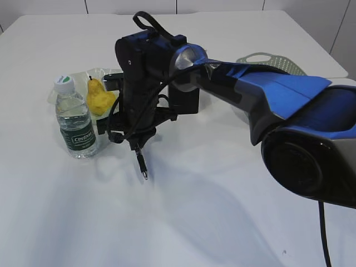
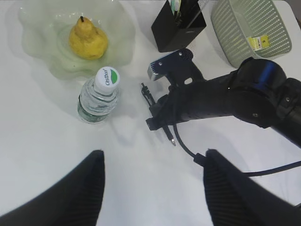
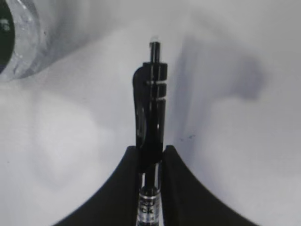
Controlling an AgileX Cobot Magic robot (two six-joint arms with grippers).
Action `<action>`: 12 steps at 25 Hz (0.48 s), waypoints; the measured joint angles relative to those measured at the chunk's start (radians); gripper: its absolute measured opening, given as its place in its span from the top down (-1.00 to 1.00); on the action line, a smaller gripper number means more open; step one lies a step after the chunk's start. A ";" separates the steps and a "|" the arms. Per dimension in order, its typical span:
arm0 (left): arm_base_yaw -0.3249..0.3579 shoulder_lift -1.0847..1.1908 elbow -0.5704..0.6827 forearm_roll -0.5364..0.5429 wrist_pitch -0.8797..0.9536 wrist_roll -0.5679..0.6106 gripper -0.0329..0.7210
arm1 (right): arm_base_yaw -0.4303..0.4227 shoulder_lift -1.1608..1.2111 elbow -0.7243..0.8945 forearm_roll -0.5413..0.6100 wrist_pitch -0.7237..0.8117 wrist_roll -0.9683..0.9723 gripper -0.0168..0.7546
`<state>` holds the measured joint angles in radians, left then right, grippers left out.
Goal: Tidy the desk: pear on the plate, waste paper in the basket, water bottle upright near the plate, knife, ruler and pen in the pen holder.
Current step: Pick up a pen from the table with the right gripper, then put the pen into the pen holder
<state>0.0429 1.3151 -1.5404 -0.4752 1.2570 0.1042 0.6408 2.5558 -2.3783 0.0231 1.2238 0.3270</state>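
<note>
While the left claw gapes, the right claw grips one pen; one pear.

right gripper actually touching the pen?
Touching. In the right wrist view both fingers of the right gripper press against the black pen, with no gap on either side.

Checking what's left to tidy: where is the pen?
Exterior view, centre: the pen hangs pinched in the right tool, right of the water bottle.
</note>
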 joint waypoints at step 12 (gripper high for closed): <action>0.000 0.000 0.000 0.012 0.000 0.000 -0.32 | 0.000 -0.011 -0.050 -0.076 0.008 -0.010 0.69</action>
<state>0.0429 1.3151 -1.5404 -0.4632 1.2570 0.1042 0.6408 2.5448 -2.4279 -0.0532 1.2321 0.3167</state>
